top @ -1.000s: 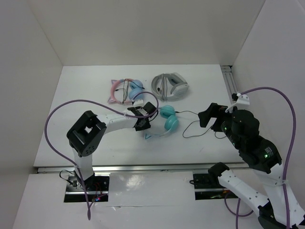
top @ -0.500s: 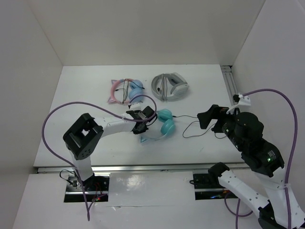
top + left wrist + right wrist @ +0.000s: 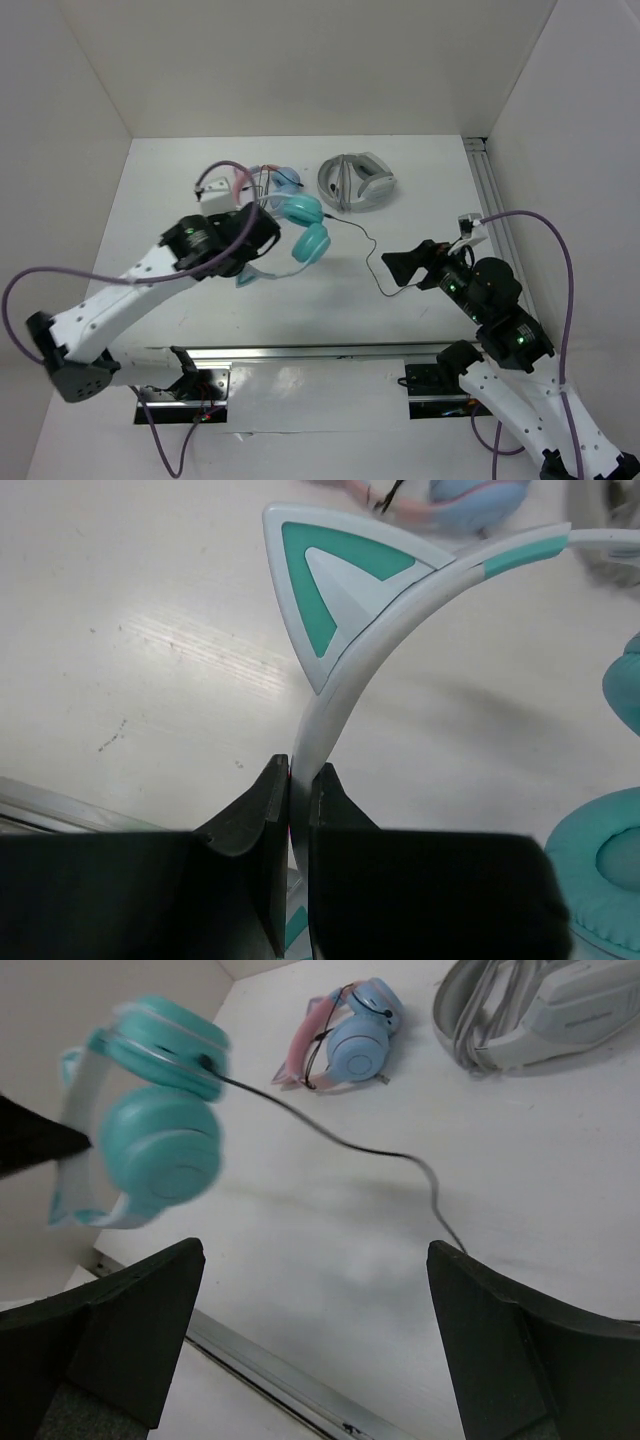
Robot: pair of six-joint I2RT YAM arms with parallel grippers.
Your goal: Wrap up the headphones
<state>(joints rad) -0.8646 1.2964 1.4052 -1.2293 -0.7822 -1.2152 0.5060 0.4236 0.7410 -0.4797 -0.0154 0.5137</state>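
Note:
The teal headphones (image 3: 303, 232) hang in the air over the table's left middle, held by their white-and-teal headband (image 3: 345, 695). My left gripper (image 3: 258, 262) is shut on that headband just below a cat ear (image 3: 335, 590); a teal earcup (image 3: 600, 890) shows at lower right. The thin black cable (image 3: 368, 250) trails from the upper earcup down to the table. It ends near my right gripper (image 3: 395, 267), which is open and empty. In the right wrist view the headphones (image 3: 155, 1150) are at the left, the cable (image 3: 340, 1142) runs past the right finger (image 3: 530, 1340), and the gripper (image 3: 312, 1260) holds nothing.
Pink-and-blue cat-ear headphones (image 3: 270, 180) lie at the back, partly behind the held pair, and show in the right wrist view (image 3: 350, 1035). Grey-and-white headphones (image 3: 357, 181) lie to their right. A metal rail (image 3: 300, 352) runs along the table's near edge. Walls close in both sides.
My left gripper has lifted the teal headphones off the table and carried them back and to the left. The cable has stretched out. My right gripper has moved left toward the cable's end.

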